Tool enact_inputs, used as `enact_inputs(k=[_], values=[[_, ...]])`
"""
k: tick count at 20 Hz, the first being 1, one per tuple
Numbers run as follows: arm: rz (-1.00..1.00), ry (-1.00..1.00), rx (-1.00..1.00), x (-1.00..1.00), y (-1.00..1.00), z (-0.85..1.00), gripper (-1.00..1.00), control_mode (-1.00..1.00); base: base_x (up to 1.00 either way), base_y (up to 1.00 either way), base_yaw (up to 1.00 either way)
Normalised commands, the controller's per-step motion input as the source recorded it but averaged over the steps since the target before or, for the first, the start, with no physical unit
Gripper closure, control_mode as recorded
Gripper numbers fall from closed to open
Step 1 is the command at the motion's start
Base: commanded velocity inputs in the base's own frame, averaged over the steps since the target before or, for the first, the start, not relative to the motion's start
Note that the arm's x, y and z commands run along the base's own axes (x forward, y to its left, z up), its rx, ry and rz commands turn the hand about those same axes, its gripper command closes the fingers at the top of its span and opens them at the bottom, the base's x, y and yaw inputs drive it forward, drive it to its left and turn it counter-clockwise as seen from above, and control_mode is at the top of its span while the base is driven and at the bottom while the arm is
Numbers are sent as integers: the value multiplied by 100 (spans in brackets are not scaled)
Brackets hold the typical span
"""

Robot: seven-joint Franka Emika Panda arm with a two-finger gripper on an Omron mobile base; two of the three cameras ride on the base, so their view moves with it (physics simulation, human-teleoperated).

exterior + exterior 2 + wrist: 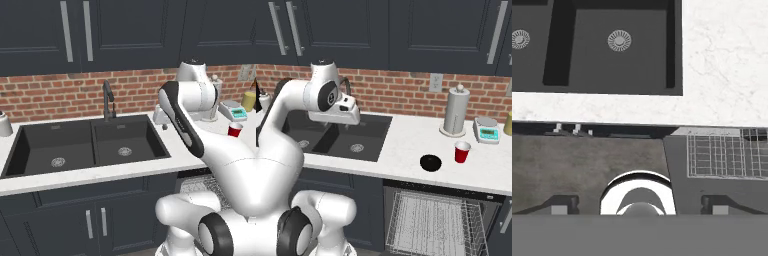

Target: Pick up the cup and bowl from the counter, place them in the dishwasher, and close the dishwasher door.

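My arm rose from the lower left of the right base view, bent at the elbow, and carried my end effector (pixel 348 120) above the floor in front of the sink (pixel 351 135), left of the frame's centre. In the hand view I looked straight down, with my two finger tips (pixel 559 205) standing far apart near the bottom edge; the end effector was spread wide and had hold of nothing.

There was one cup (pixel 462 151), red, standing upright on the surface (pixel 406 145) at the right of the right base view. One black bowl (pixel 431 162) sat just to its left, near but not touching. One paper towel roll (pixel 455 116) stood behind them against the brick wall, with one small scale (pixel 487 130) to its right. The sink had two basins, each with one drain.

The dishwasher (pixel 436 220) sat open below the cup and bowl, its wire rack (pixel 431 225) pulled out and cut off by the bottom edge. Its door I could not make out. In the left base view my own arm hid the bowl and most of the rack, and the cup (pixel 234 130) peeked out at the right edge.
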Motion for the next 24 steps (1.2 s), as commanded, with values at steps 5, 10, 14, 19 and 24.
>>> enact_inputs(k=[5,10,14,19,24], values=[[0,11,-2,-1,-13,-60,-100,-100,0,0,0],[0,0,1,0,-28,-29,-100,-100,0,0,0],[0,-4,8,0,-52,-18,-100,-100,0,0,0],[0,-9,11,2,-53,-12,-100,-100,0,0,0],[5,-12,9,8,-46,-1,-100,-100,0,0,0]])
